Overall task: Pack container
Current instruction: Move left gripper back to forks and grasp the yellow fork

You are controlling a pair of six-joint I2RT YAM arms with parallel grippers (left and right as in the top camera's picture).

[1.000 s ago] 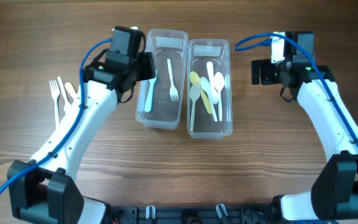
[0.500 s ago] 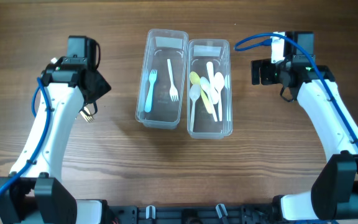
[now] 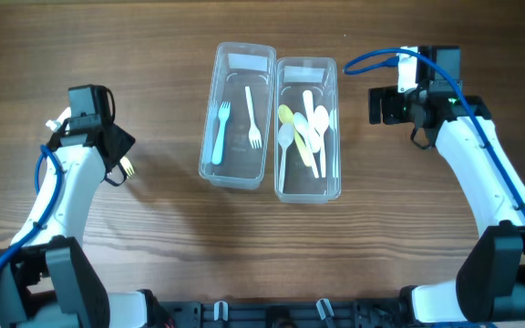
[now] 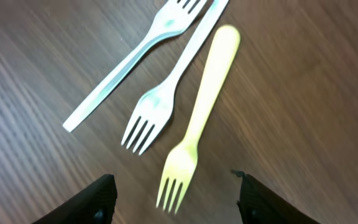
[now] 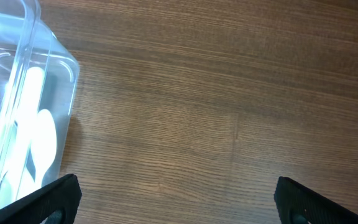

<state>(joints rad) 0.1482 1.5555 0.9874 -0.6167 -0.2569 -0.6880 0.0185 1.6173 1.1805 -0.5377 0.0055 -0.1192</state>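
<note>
Two clear plastic containers stand side by side. The left container (image 3: 264,73) holds a blue fork (image 3: 218,135) and a white fork (image 3: 252,117). The right container (image 3: 281,187) holds several white and yellow spoons (image 3: 304,128); its corner shows in the right wrist view (image 5: 39,93). My left gripper (image 3: 112,153) is open and empty, hovering over loose forks on the table. In the left wrist view, a yellow fork (image 4: 204,106) lies between its fingers (image 4: 176,202), with two white forks (image 4: 157,102) beside it. My right gripper (image 3: 383,105) is open and empty over bare table (image 5: 179,202).
Yellow fork tines (image 3: 128,168) peek out beside the left gripper in the overhead view. Wooden table all around. The right arm's blue cable (image 3: 372,58) arcs near the right container's far corner.
My left arm swung from over the left container out to the far left, over the loose forks. The blue fork now lies in the left container. The right arm has not moved.
</note>
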